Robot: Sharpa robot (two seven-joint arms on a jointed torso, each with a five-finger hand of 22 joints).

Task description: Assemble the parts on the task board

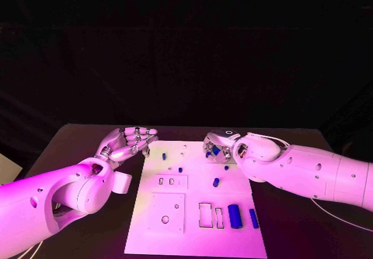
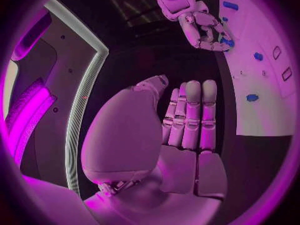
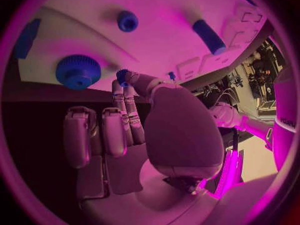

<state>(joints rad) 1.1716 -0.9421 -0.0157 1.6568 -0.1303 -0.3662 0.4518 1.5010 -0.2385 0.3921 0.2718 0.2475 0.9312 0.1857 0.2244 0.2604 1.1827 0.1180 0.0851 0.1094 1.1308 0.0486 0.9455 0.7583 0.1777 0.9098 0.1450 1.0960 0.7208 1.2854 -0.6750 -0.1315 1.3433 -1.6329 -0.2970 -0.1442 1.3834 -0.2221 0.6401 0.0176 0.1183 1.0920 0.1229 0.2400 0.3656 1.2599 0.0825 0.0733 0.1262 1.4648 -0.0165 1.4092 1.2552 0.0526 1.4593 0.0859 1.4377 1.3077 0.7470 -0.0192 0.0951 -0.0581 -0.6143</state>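
Observation:
The white task board lies in the middle of the black table. Blue parts stand on it: a peg, a small stud, another peg, and two cylinders near the front right. My right hand hovers over the board's far end, where thumb and finger pinch a small blue part. A blue toothed knob and a blue cylinder lie beyond it. My left hand hangs beside the board's far left corner, its fingers partly curled, holding nothing.
Rectangular recesses and a square plate with holes take up the board's near half. A pale object sits at the table's left edge. A thin cable runs under my right arm.

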